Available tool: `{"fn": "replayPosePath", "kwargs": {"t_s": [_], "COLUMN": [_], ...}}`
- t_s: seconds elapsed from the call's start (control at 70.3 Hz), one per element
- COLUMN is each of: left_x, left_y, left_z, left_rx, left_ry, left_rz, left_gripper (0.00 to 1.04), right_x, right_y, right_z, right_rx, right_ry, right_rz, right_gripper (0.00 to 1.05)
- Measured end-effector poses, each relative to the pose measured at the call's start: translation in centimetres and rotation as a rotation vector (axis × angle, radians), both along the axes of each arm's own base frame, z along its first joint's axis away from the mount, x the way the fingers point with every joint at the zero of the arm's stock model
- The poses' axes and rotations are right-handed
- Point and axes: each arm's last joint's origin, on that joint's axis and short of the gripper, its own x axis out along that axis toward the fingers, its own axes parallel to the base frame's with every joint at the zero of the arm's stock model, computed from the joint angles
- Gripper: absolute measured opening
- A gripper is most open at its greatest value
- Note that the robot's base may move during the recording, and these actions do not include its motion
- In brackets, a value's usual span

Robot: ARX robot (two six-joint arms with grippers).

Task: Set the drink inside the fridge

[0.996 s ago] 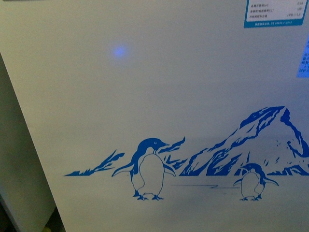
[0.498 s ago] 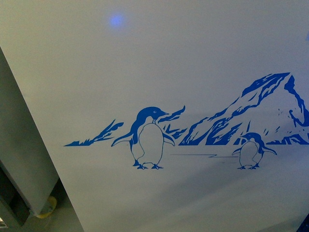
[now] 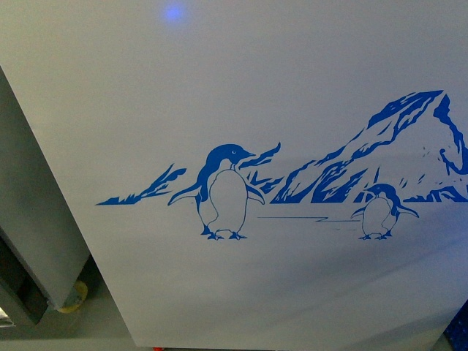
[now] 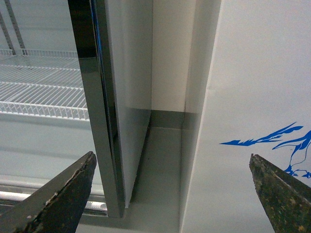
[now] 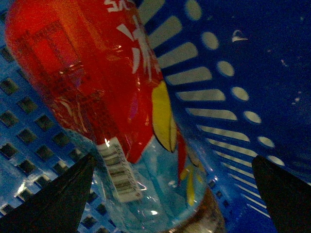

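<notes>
Smooth white fridge [image 3: 219, 88] with blue penguin decal [image 3: 223, 191]. Both apart: left pincer [image 4: 171, 156] empty, right pincer [image 5: 172, 158] over glossy red-labelled drink [image 5: 87, 77] in perforated blue basket [image 5: 243, 73].

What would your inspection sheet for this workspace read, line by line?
Surface: grey floor, only a strip in view.
Job's things: drink lying in blue basket; fridge showing its white side with penguin decal.
Clutter: small yellow object beside the display cooler.
Grippers: left gripper open, empty; right gripper open, straddling the drink.
Cables: nothing seen.
Surroundings: display cooler, grey, with wire shelves.
</notes>
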Motion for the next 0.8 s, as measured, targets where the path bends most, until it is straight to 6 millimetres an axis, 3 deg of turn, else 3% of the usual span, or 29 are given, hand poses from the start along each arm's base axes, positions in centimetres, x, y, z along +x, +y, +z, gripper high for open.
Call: {"fn": "replayPosePath", "kwargs": {"t_s": [0.27,0.37,0.598,0.797], "left_x": [0.0,0.0,0.0,0.0], "left_y": [0.0,0.0,0.0,0.0], "left_z": [0.0,0.0,0.0,0.0], "left_rx": [0.000,0.000,0.000,0.000], "left_ry": [0.000,0.000,0.000,0.000], "left_rz": [0.000,0.000,0.000,0.000], "left_gripper": [0.97,0.97,0.97,0.97], "right_x": [-0.3,-0.4,-0.8,-1.3], "right_y": [-0.1,-0.3,-0.3,0.4], "right_z": [-3.0,-3.0,-2.8,-1.6], "right_rx": [0.026,0.022,0.015,-0.017], "right_ry": [0.025,0.017,-0.012,-0.053], "right_rz": [-0.010,-0.012,0.014,0.052], "right_gripper": [0.98,0.98,0.68,0.50]}}
